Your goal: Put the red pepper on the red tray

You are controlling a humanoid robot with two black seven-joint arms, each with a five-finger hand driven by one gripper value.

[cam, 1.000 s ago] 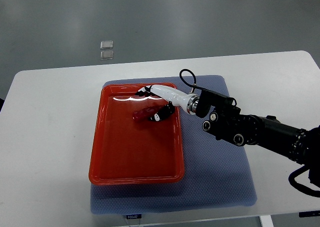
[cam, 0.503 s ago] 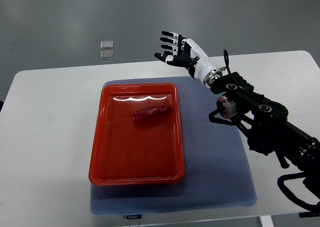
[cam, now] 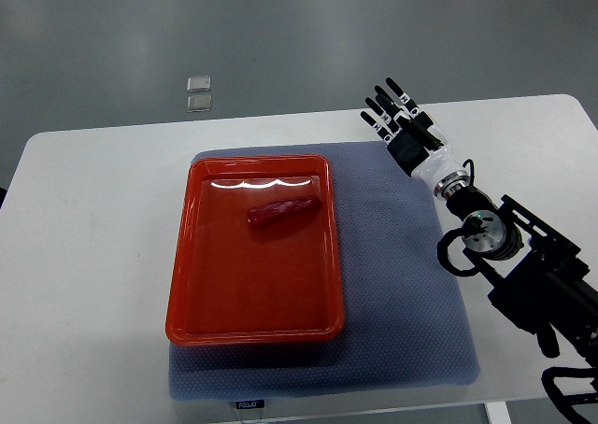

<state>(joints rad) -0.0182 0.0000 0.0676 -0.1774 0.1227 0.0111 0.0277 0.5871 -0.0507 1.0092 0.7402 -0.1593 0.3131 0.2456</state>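
A dark red pepper (cam: 282, 210) lies inside the red tray (cam: 252, 321), in its far half, with nothing touching it. My right hand (cam: 400, 119) is raised to the right of the tray, over the far edge of the blue mat (cam: 411, 321). Its fingers are spread and straight, holding nothing. The black forearm runs down to the lower right corner. No left arm shows.
The tray rests on the blue mat on a white table (cam: 93, 256). Two small clear squares (cam: 198, 92) lie on the grey floor beyond the table's far edge.
The right hand let go of the pepper on the tray earlier, lifted, and has since swung right and back, away from the tray. The pepper stayed put.
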